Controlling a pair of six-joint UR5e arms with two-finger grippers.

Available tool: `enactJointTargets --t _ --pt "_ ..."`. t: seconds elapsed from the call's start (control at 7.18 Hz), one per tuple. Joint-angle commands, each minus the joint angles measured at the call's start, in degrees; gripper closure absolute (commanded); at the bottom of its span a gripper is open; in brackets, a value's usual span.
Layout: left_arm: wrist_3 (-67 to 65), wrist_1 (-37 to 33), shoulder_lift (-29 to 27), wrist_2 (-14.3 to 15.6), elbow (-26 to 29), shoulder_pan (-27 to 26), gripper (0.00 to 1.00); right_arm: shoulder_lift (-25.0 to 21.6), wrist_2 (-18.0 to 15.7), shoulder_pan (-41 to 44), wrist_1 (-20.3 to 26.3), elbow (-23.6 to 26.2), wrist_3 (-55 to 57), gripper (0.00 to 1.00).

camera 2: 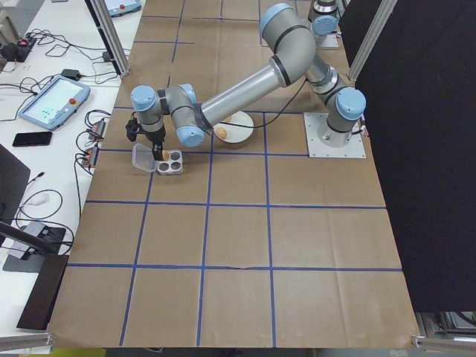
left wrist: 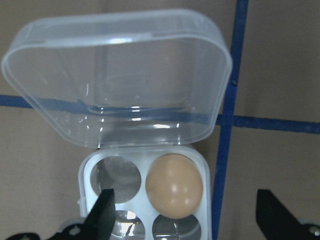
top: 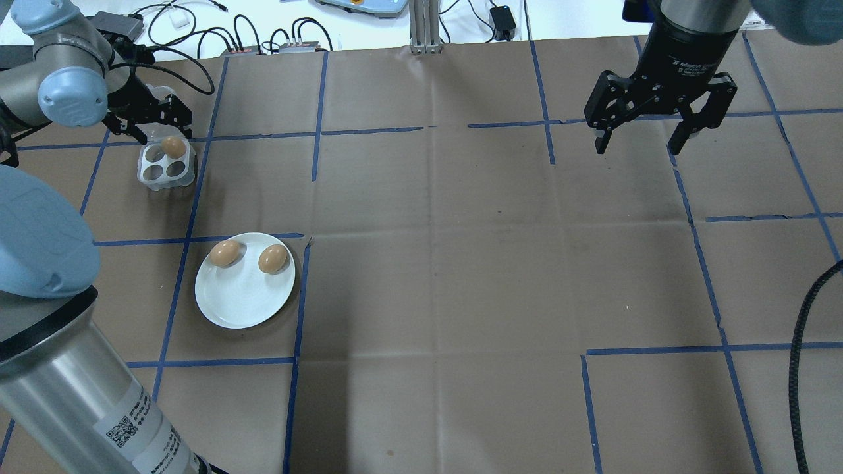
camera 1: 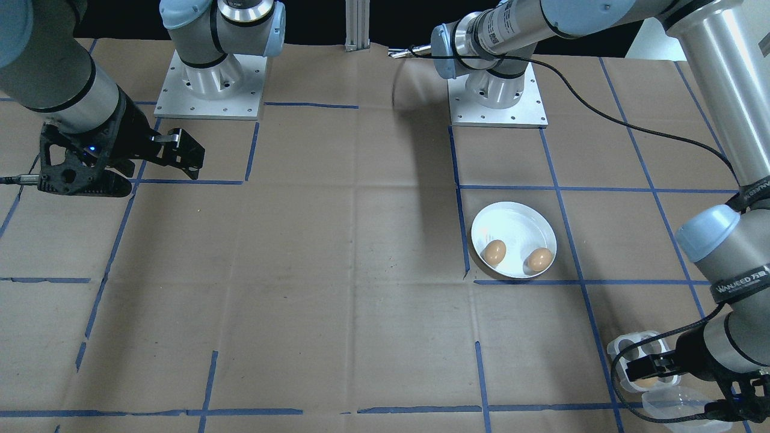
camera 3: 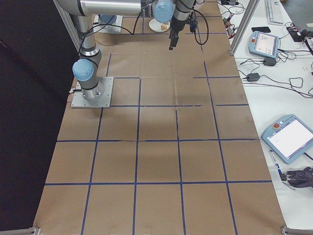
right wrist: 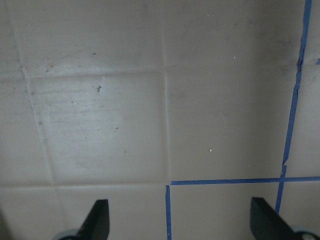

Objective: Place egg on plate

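On the white plate, near the robot's left side of the table, two brown eggs already lie side by side at the rim that faces the egg tray, so this part of the task looks done. One more egg is still in the small clear egg tray, which stands a little apart from the plate with its lid folded open; the other three holes of the tray are empty. The left gripper hangs directly over this tray with its fingers wide apart, one on each side of the last egg, and it holds nothing yet. I judge that what is left is to lower, close on this egg, carry it to the plate and set it down in the free part. The right gripper hovers far away over bare table, its fingers also open and empty, and seems to take no part.
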Motion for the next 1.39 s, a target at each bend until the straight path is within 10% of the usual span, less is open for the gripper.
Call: enactJointTargets --t 0.0,1.25 --pt "0.18 3.13 0.08 0.06 -2.55 0.3 0.02 0.0 0.05 0.0 0.0 0.0 0.0 0.0" --pt "0.09 2.6 1.83 0.15 -1.85 0.12 0.97 0.0 0.05 0.0 0.0 0.0 0.0 0.0"
